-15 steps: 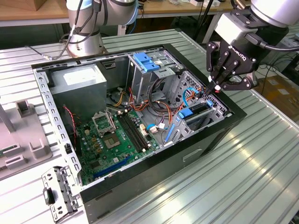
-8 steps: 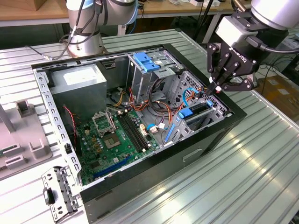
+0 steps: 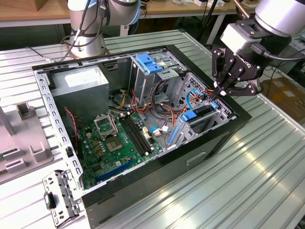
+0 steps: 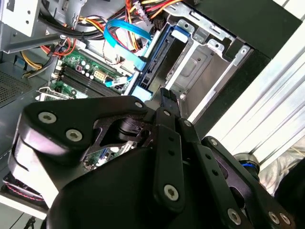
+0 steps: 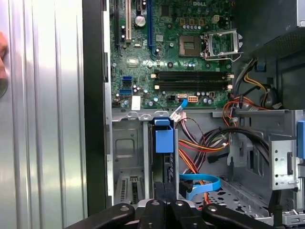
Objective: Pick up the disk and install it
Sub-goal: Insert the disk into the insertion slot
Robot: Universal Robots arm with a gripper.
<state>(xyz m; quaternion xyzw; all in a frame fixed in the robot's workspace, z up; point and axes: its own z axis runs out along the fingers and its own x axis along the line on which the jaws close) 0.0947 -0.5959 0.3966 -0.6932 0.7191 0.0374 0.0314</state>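
Note:
The disk (image 3: 197, 115) stands on edge in a slot of the metal drive cage (image 3: 209, 119), at the end of the open computer case on the exterior view's right. Its blue carrier rails show in both wrist views (image 4: 155, 56) (image 5: 163, 140). My gripper (image 3: 220, 90) hangs just above the cage, at the end of the disk away from the motherboard. Its black fingers are shut together with no gap in both wrist views (image 4: 164, 95) (image 5: 164, 193). Nothing is held between them. Whether the tips touch the disk's edge is unclear.
The case holds a green motherboard (image 3: 119, 143), a grey power-supply box (image 3: 78, 83), a light-blue slotted bracket (image 3: 148, 62) and loose orange, red and blue cables (image 5: 200, 183). An empty bay (image 5: 126, 152) lies beside the disk. A metal bracket (image 3: 59, 198) and grey fixture (image 3: 24, 138) lie on the table.

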